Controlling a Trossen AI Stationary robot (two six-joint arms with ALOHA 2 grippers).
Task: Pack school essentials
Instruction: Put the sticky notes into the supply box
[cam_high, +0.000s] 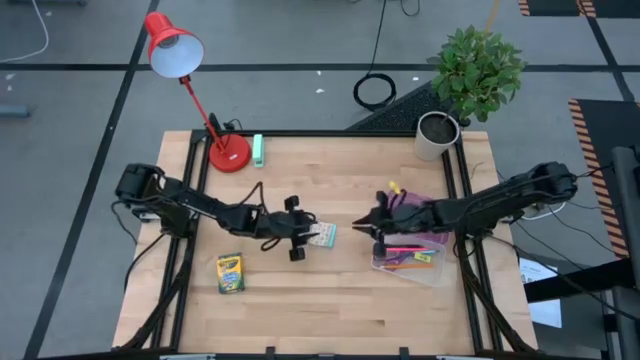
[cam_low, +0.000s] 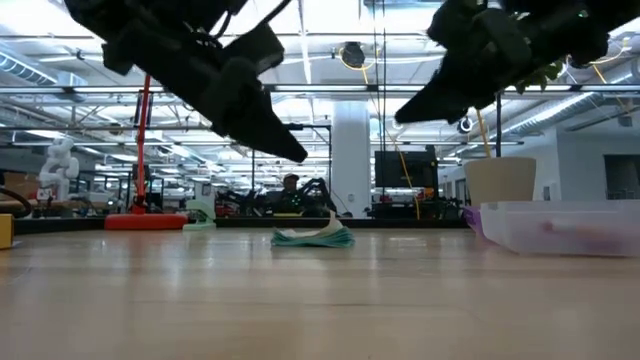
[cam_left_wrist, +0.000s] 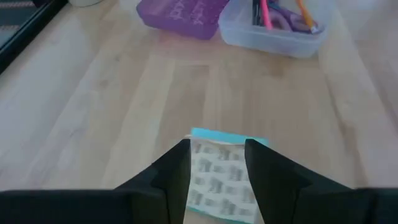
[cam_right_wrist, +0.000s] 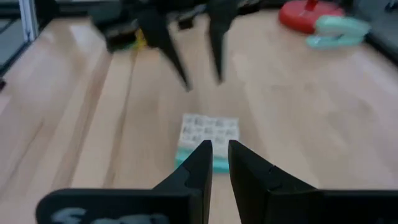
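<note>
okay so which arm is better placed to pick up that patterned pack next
Probably the left. Its gripper hangs right over the pack, open fingers either side. The right gripper is farther back beside the clear box, fingers nearly together.

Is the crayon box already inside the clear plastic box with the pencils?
No, the crayon box lies on the bare table near the front left, far from the clear plastic box on the right.
</note>
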